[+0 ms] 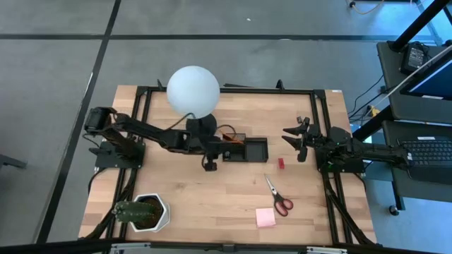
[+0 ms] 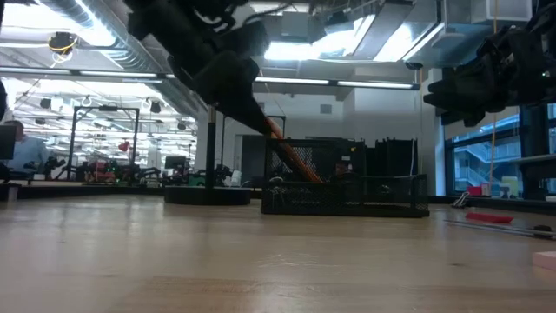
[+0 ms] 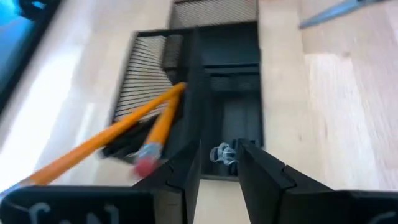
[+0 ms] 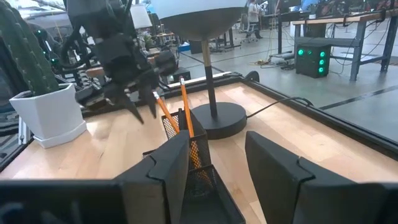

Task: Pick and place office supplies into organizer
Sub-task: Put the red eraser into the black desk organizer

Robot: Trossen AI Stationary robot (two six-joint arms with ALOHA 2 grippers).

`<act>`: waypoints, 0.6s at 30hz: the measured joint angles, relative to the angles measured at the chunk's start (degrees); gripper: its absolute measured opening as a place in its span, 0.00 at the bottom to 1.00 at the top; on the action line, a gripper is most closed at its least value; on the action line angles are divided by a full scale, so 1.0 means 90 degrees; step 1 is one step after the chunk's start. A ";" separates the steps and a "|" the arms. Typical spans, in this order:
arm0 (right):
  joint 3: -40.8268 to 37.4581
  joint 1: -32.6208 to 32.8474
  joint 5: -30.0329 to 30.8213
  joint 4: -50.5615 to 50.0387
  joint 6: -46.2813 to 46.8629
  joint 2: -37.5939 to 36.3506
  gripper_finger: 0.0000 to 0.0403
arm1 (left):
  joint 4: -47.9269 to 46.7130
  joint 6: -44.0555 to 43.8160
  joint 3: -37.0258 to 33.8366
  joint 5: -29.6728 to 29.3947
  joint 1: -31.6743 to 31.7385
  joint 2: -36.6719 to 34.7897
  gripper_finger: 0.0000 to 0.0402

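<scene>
Organizer [image 1: 246, 150], centre of the high view: two orange pencils [image 3: 118, 134] lean in its left compartment, left hand [image 1: 210, 165] just beside it, fingers apart, apparently having let go. Scissors [image 1: 278, 197], sticky-note pad [image 1: 265, 217] and red block [image 1: 280, 163] lie loose on the surface [image 1: 212, 204] at lower right, awaiting pickup; right hand [image 1: 296, 139] hovers apart at centre right, empty.

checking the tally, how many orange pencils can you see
2. Both orange pencils lean in the same mesh compartment of the organizer, crossing near their tips, beside the left pincer. More could be hidden behind the mesh.
</scene>
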 joint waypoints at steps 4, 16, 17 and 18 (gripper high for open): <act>0.0002 0.0002 -0.0002 0.0000 0.0106 0.0000 0.40 | 0.0888 -0.0211 -0.0965 -0.0184 0.0067 -0.0741 0.24; 0.0007 0.0004 -0.0059 -0.0037 0.1302 0.0041 0.40 | 0.5342 -0.0151 -0.4120 0.0334 -0.0191 -0.2615 0.24; 0.0049 0.0003 -0.0055 -0.0143 0.1418 0.0085 0.40 | 0.5594 -0.0058 -0.4274 0.0342 -0.0225 -0.2676 0.24; 0.0104 0.0005 -0.0052 -0.0264 0.1479 0.0142 0.40 | 0.5838 0.0006 -0.4417 0.0348 -0.0244 -0.2733 0.24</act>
